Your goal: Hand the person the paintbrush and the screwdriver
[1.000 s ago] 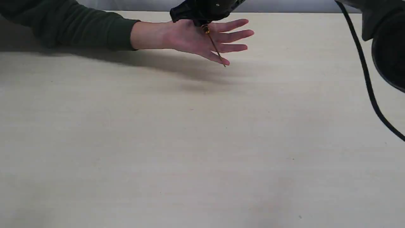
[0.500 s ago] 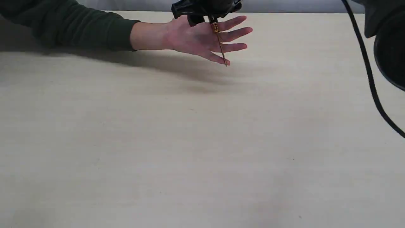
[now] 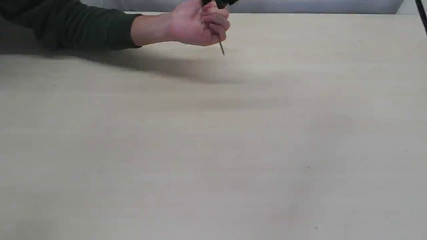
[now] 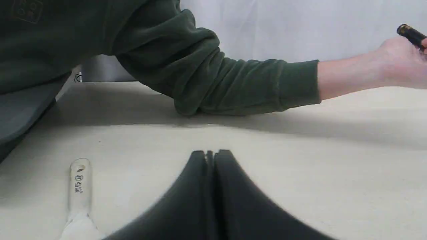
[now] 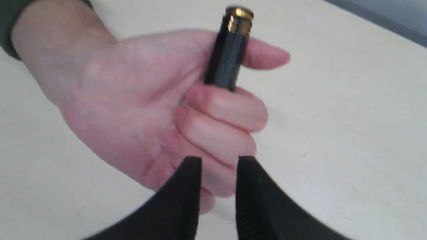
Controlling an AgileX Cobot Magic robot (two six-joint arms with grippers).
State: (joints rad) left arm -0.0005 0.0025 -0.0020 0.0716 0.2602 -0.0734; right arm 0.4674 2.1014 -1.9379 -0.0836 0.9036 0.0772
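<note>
The person's hand [image 3: 196, 26] is closed in a fist around the screwdriver [image 3: 221, 48]; only its thin shaft pokes out below the fingers. In the right wrist view the black handle with the gold cap [image 5: 228, 56] stands up out of the fist [image 5: 150, 100]. My right gripper [image 5: 218, 161] hangs just off the knuckles, open by a narrow gap with nothing in it. My left gripper [image 4: 209, 154] is shut and empty, well above the table. The paintbrush [image 4: 79, 186] lies on the table; only its pale handle with the hole shows.
The dark green sleeve [image 4: 233, 86] rests on the beige table [image 3: 213, 150] at the far left. A grey wall runs behind the table's far edge. A black cable [image 3: 423, 16] shows at the top right corner of the exterior view.
The person's open palm has curled shut around the screwdriver and risen slightly. My right gripper has let go of it and pulled up and away; the arm has left the exterior view's right side.
</note>
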